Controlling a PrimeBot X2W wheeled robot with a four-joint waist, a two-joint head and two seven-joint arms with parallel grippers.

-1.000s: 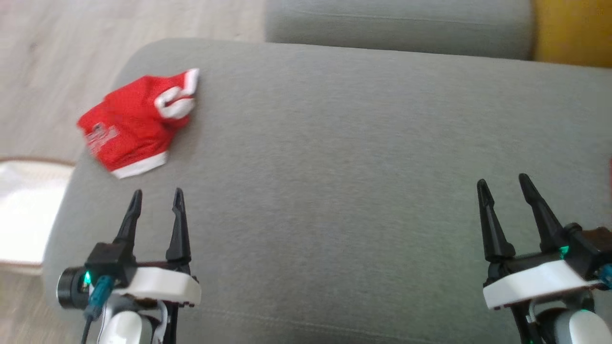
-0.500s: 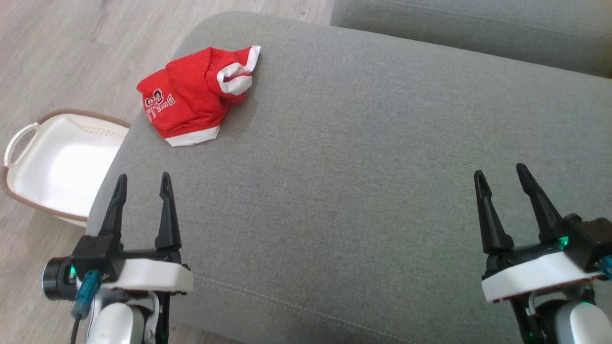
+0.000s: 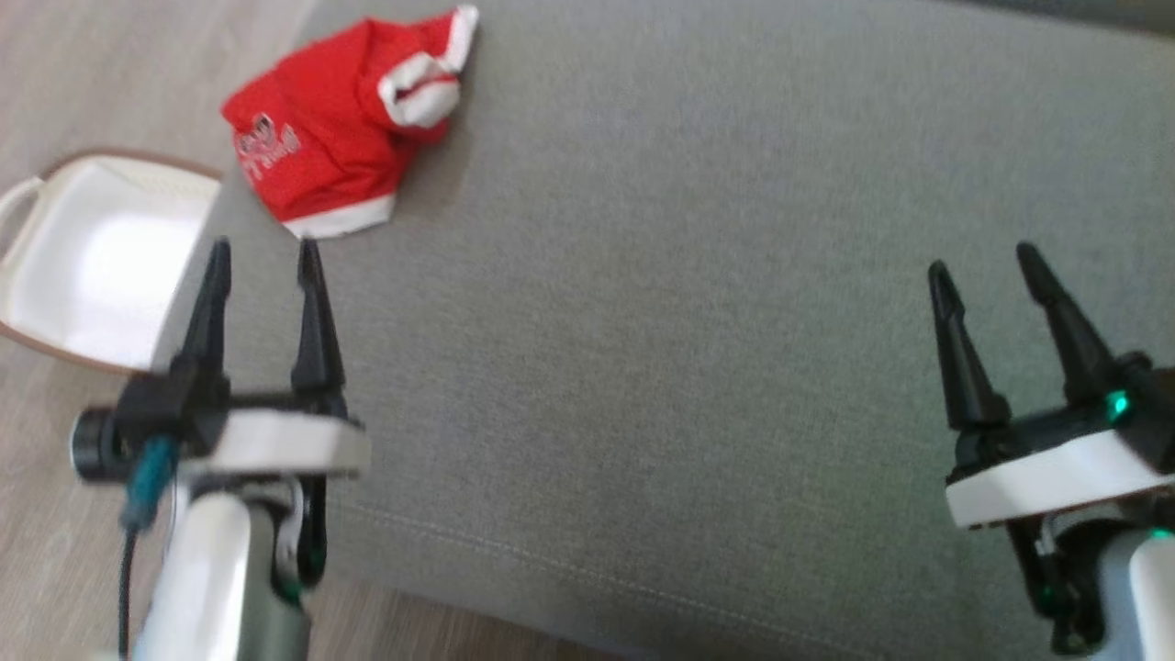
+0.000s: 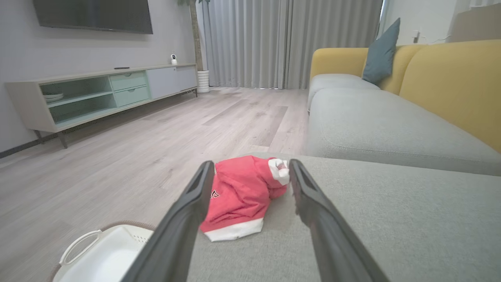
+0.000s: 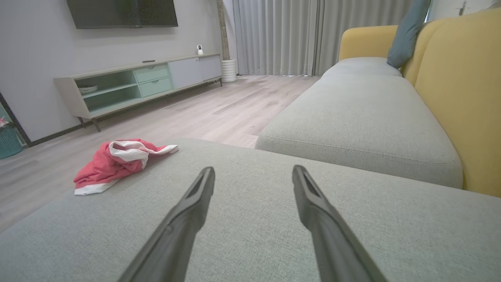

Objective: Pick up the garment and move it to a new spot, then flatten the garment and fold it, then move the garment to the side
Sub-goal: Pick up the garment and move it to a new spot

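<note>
Lettering on the garment (image 3: 317,151) is blurred unreadable (head view); the basket (image 3: 92,266) is cropped.

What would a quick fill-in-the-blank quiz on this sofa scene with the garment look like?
1. The left claw and right claw both stand ____, holding nothing.
2. The crumpled garment is ____ with white trim.
3. It lies on the grey cushion, just ahead of the ____ claw.
4. The white basket sits on the ____, beside the cushion.
Missing words: open; red; left; floor.

Red garment (image 3: 321,156) – soft matt cloth; sofa cushion (image 3: 688,321) – coarse grey weave; basket (image 3: 101,266) – smooth plastic.
</note>
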